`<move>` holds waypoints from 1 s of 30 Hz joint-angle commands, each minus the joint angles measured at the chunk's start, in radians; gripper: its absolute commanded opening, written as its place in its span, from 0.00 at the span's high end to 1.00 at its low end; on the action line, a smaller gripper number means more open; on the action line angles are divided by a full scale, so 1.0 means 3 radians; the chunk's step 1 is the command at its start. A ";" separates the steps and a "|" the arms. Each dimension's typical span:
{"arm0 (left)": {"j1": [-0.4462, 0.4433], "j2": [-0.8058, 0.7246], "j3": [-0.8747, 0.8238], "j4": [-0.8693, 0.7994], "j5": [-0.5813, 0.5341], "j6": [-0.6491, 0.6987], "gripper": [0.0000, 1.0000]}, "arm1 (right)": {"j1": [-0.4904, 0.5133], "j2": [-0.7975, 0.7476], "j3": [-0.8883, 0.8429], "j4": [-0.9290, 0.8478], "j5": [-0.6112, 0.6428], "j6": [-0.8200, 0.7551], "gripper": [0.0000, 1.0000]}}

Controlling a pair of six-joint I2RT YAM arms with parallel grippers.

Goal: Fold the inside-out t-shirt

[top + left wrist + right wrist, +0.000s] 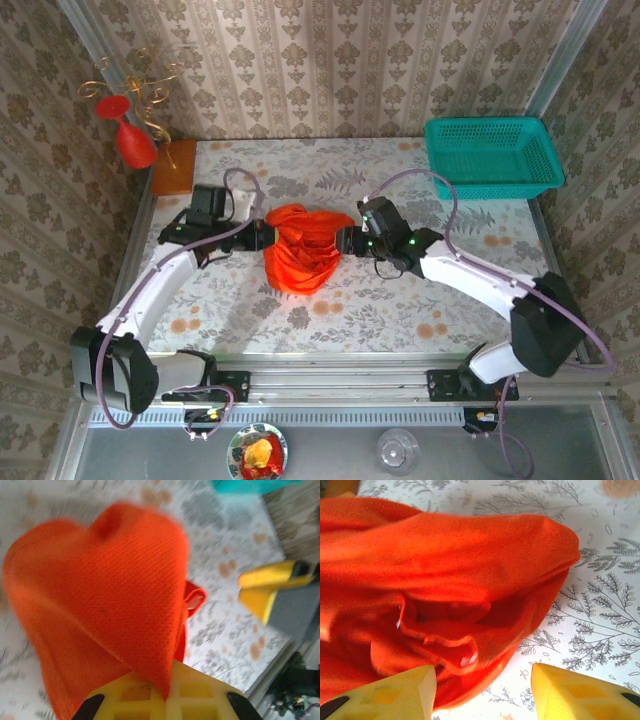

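The table (340, 300) gives me plenty of room, and the basket (495, 186) sits at its far right corner, out of the way. The shirt (302, 250) is well to the left of the basket and nearer the arms, bunched into a crumpled heap and not lying flat.

The left gripper (266, 237) is at the side of the heap away from the basket. Its wrist view shows it clamped shut, with a peak of cloth pinched between its fingers (140, 700). The right gripper (346, 240) is at the side towards the basket. Its jaws stand well apart and grip nothing, though cloth lies right against one finger (395, 690).

My main worry is the heap itself. With only one pinch on it, I judge that a pull from the left arm would drag the whole lump across the table and not spread it out. The next risk is the right gripper — if it closes where it is, it could bite through several layers at once, and any fold made from that grip would trap wrinkles. The loose cloth against its finger could also snag and be carried along if that arm moves off.

A small pale tab (195, 600) in a fold may be the label, but I can't be sure, so I wouldn't use it to judge which face is out.
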 commanded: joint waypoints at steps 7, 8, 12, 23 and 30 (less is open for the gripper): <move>-0.0014 -0.0144 -0.0397 0.0041 -0.0348 -0.0069 1.00 | 0.0014 0.0552 0.0363 -0.0368 -0.0349 0.0601 0.46; -0.0014 -0.0144 -0.0397 0.0046 -0.0354 -0.0062 1.00 | 0.0017 0.0583 0.0365 -0.0363 -0.0385 0.0620 0.45; -0.0012 -0.0117 -0.0412 0.0056 -0.0354 -0.0048 1.00 | 0.0058 0.0668 0.0354 -0.0211 -0.0584 0.0657 0.42; 0.0084 -0.0069 -0.0306 0.0105 -0.0414 0.0026 1.00 | 0.0064 0.0604 0.0697 -0.0394 -0.0647 0.0531 1.00; 0.0676 0.0015 -0.0053 0.0058 -0.0223 0.0130 1.00 | -0.0266 -0.0223 0.0825 -0.0940 -0.0316 0.0320 1.00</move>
